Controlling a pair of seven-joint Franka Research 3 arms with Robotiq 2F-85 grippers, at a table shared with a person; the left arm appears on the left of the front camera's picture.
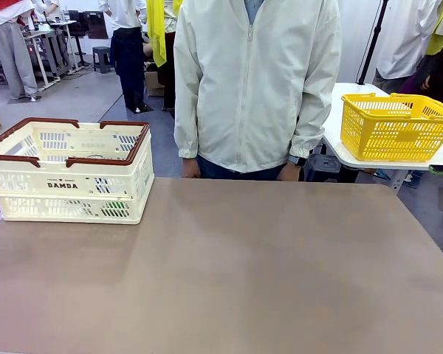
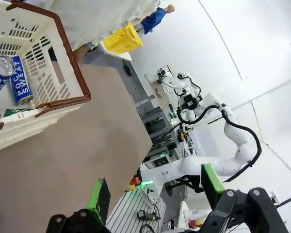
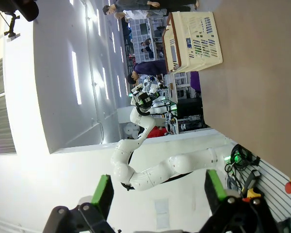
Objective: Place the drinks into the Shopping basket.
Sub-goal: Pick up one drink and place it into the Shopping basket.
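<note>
The Shopping basket (image 1: 68, 171) stands on the left far part of the table (image 1: 229, 273), its long side facing the camera. In the left wrist view two blue drinks (image 2: 12, 77) lie flat inside it, side by side and touching, silver ends pointing different ways — a green one (image 2: 14, 112) shows beside them. The left gripper (image 2: 155, 191) is wide open and holds nothing. The right gripper (image 3: 157, 191) is the same — open, empty. A yellow basket (image 1: 393, 127) stands on a side table at the right.

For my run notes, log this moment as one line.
left end effector: open, empty | right end effector: open, empty | blue metal drink cans: lying inside cream-white slotted plastic basket | brown table: bare
</note>
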